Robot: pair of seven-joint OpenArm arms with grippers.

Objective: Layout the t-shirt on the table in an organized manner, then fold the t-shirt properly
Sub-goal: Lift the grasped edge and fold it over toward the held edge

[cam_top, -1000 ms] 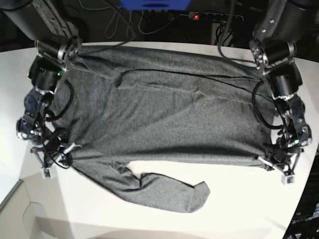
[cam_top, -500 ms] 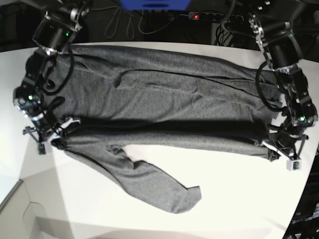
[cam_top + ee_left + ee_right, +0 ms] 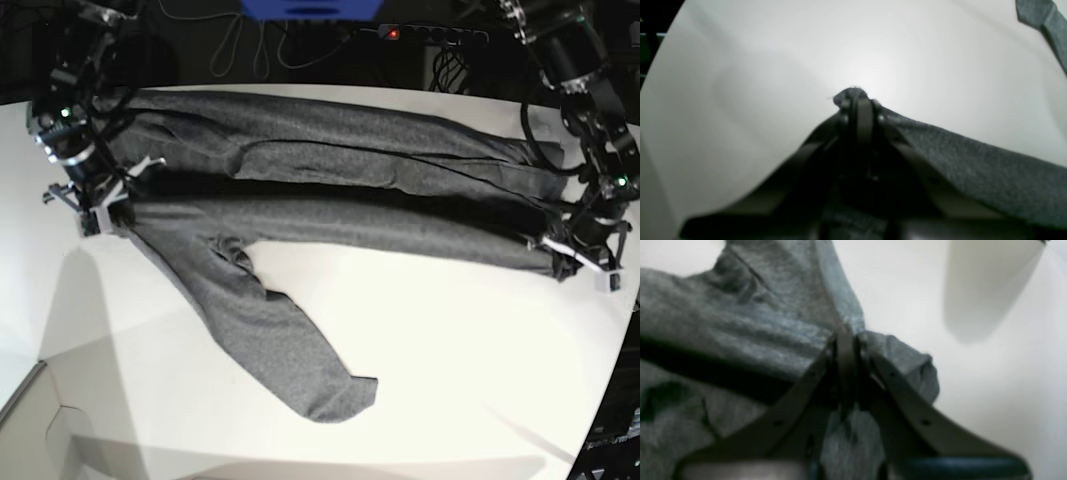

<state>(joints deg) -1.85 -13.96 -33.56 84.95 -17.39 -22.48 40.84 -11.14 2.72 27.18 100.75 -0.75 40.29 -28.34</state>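
Item count, single moment
1 t-shirt (image 3: 330, 190), dark grey, with 1 sleeve (image 3: 290, 350) visible trailing loose; 1 white table (image 3: 450, 380); 2 grippers: 1 left gripper (image 3: 580, 258), 1 right gripper (image 3: 100, 205); 1 power strip (image 3: 430, 34) behind.

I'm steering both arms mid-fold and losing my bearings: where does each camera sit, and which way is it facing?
Base: high above, looking down on the table, the t-shirt and both arms.
Left wrist: behind the left gripper, looking along its shut jaws pinching a t-shirt edge over the table.
Right wrist: behind the right gripper, shut on bunched t-shirt.
Shared: every view shows the t-shirt and table; base shows the left gripper and right gripper.
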